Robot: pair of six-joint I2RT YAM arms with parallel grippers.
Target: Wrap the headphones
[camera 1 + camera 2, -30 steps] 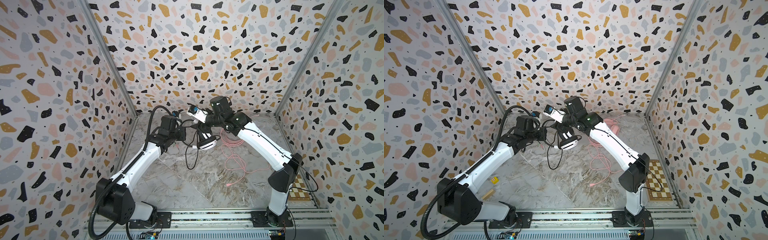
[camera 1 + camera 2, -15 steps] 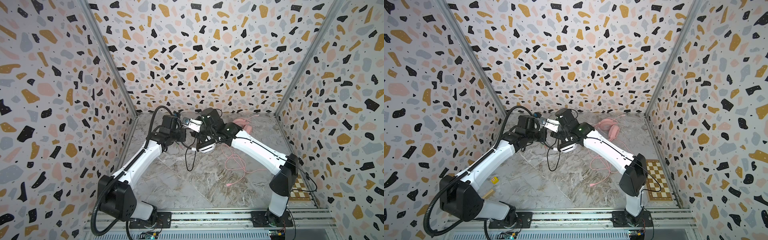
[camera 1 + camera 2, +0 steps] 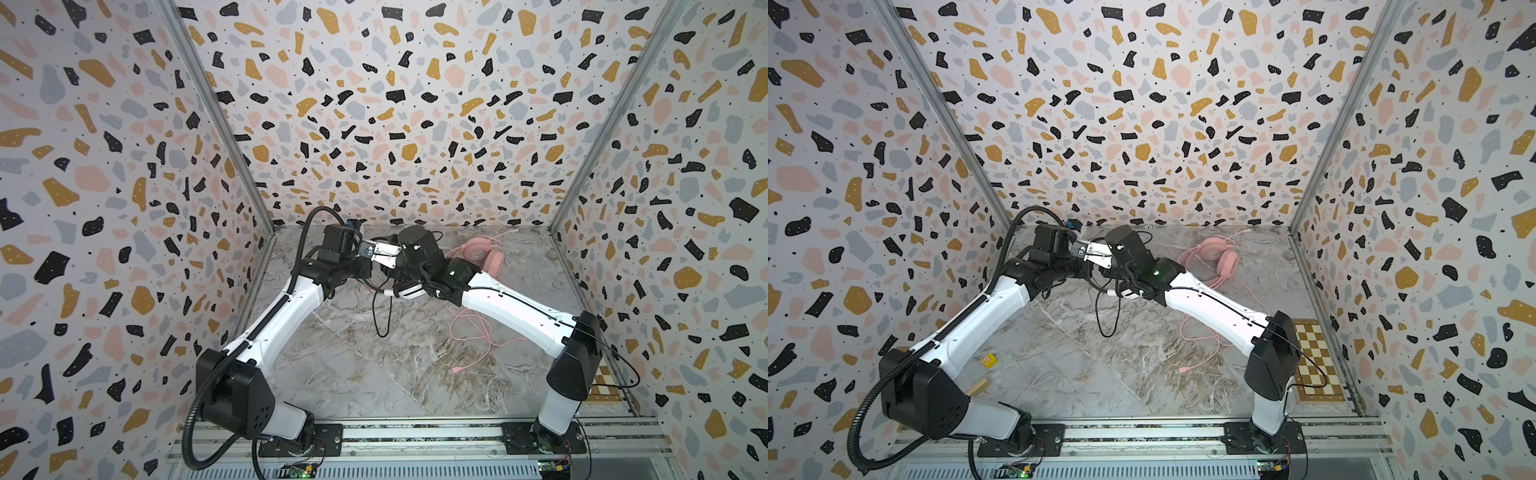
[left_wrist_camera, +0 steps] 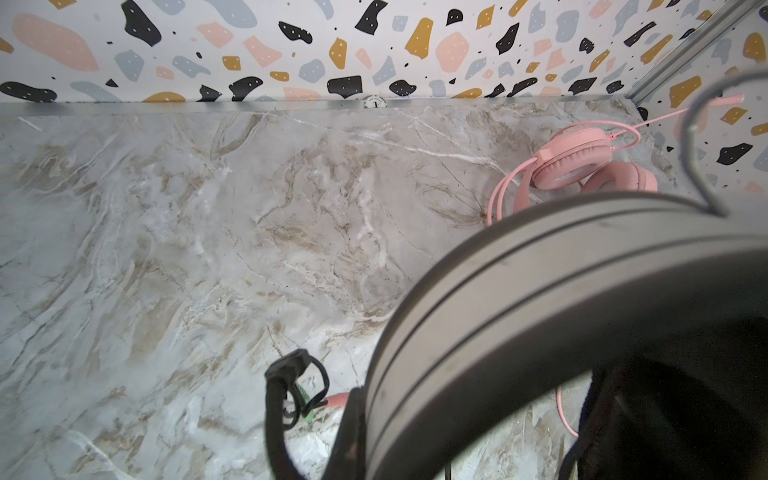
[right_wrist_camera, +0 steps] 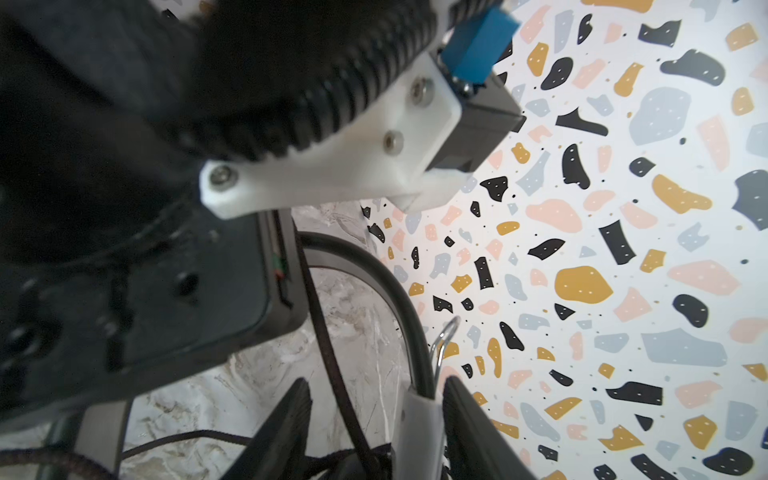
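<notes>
- The white headset (image 3: 409, 291) hangs clear of the bench (image 3: 374, 374) at the back centre, between the two wrists. Its black cable (image 3: 380, 320) droops below it in a loose loop.
- Your left end effector (image 3: 369, 271) is closed tight. Its tips are hidden, but I judge that it carries the headset by the band (image 4: 540, 311), which fills the left wrist view.
- Your right end effector (image 5: 376, 384) has its jaws apart around the band's end piece, and the cable runs between them too.
- Close now and you may pinch the cable against the band, which would lock the wrap instead of feeding it.
- The wrists are almost touching, and the left arm's camera mount (image 5: 374, 145) looms large in the right wrist view. A turn of either wrist could knock them together and jolt the headset loose.
- The hanging loop could catch on the right forearm (image 3: 511, 307) as you wind.
- The pink headset (image 3: 482, 254) lies at the back right, well apart from the white one. Its pink cable (image 3: 478, 332) trails forward under that forearm, so lowering the arm could drag it.
- The back wall (image 3: 395, 166) is near behind the wrists. The middle and front of the bench are mostly bare, so work towards there. A yellow block (image 3: 989, 360) sits at the front left, well apart.
</notes>
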